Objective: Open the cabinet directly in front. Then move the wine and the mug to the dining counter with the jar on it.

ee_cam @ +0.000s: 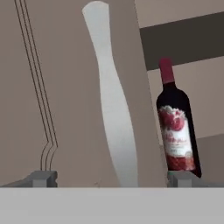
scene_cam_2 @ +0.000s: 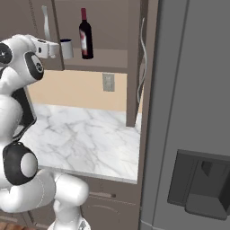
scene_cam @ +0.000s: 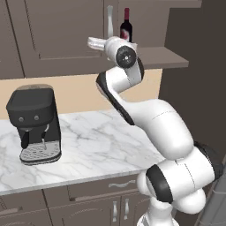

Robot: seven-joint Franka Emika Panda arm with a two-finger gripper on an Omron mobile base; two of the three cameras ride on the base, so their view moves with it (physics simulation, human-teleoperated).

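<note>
1. Brown panelled wood dominates what I see: the cabinet (scene_cam: 57,35) hangs above the marble worktop (scene_cam: 92,145), which carries a black coffee machine (scene_cam: 35,126) on its left end. In the right base view the right-hand door (scene_cam_2: 137,63) stands swung out edge-on, so the shelf on that side is exposed; the left-hand door (ee_cam: 65,87) looks shut, with its curved silver handle (ee_cam: 111,105) running up the middle of the hand view.

2. My judgement of the step: opening is at least half done, and I am either going for that left handle or lining up for the first pick. Nothing has been carried off yet.

3. The wine (scene_cam_2: 86,33) stands upright on the cabinet shelf (scene_cam_2: 105,58), just right of the left door's edge.

4. The mug (scene_cam_2: 66,48) sits on the same shelf, left of the wine and close beside it.

5. The hand (scene_cam_2: 57,49) is raised to shelf height, fingers spread wide with nothing between them. Its tips sit just in front of the left door's handle; I cannot tell whether they touch it. In the hand view the handle lies between the fingertips (ee_cam: 43,178), the wine beyond the right one.

6. Next move, as I judge it: steady the approach before closing on anything.
</note>
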